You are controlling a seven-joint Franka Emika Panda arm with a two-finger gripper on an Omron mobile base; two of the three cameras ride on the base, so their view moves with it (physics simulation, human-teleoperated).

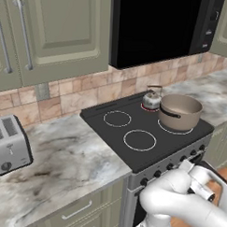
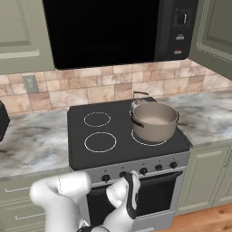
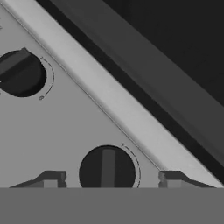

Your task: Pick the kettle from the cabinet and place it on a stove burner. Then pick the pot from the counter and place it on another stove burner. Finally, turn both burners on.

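The silver kettle (image 1: 152, 99) sits on the rear right burner of the black cooktop (image 1: 110, 129), with a thin red glow at its base. Just in front of it the taupe pot (image 1: 180, 111) (image 2: 154, 120) stands on the front right burner. Both left burner rings (image 1: 139, 140) (image 2: 100, 142) are bare. My gripper (image 3: 109, 177) (image 2: 128, 174) is down at the stove's front panel. It is open, with its fingertips (image 3: 52, 177) on either side of a dark knob (image 3: 107, 168), apart from it. Another knob (image 3: 19, 72) lies further along the panel.
A black microwave (image 2: 113, 31) hangs over the stove. A silver toaster (image 1: 8, 146) stands on the marbled counter (image 1: 71, 165) to the left. Olive-green cabinets (image 1: 58, 33) hang above it, and a cabinet door (image 2: 217, 31) angles out at the upper right. A row of knobs (image 2: 158, 167) lines the stove front.
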